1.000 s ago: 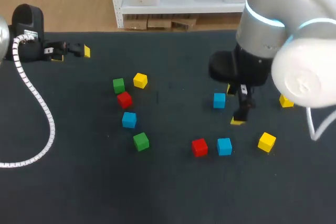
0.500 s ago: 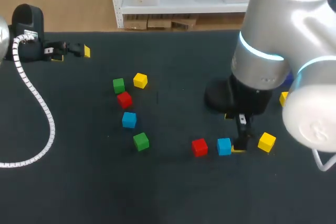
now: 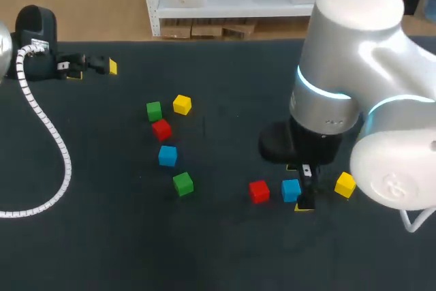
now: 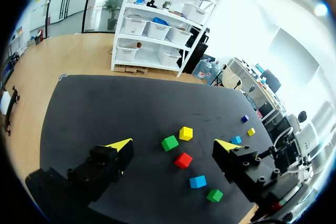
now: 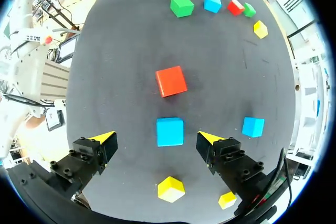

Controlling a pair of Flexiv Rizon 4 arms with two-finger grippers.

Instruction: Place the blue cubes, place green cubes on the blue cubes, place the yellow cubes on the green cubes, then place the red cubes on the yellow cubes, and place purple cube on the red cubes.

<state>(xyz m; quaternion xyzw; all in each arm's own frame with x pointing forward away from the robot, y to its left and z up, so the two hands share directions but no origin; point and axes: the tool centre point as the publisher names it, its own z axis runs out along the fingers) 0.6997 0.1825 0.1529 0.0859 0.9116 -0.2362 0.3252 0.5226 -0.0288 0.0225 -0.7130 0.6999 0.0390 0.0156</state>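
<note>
Right claw [image 5: 156, 139] wide open, holding nothing. Between its fingers, a blue cube [image 5: 170, 131] flat on the desk [image 5: 126, 51], with a dark gap on each side and touched by neither yellow tip. Just ahead of it, a red cube [image 5: 171, 81]. Beside 1 finger, a second blue cube [image 5: 253, 127]. Under the claw, a yellow cube [image 5: 170, 189].

From the head camera: right claw low over the desk, at about 4 o'clock from the desk's middle. Blue cube just at 10 o'clock of the lower yellow tip. Red cube at 9 o'clock of the blue cube and yellow cube at 3 o'clock, both near but apart from it.

Left claw [image 4: 173, 144] likewise wide open and empty, near the desk's 10 o'clock corner, well apart from every cube.

At 9 o'clock of the desk's middle, a loose group of 5:
- a green cube [image 3: 154, 110]
- a second yellow cube [image 3: 181, 104] at its 2 o'clock
- a second red cube [image 3: 161, 129] just beside it at 5 o'clock
- a third blue cube [image 3: 167, 155] at 6 o'clock of that red
- a second green cube [image 3: 182, 183] at 5 o'clock of that blue

Every visible cube single, flat on the desk.
</note>
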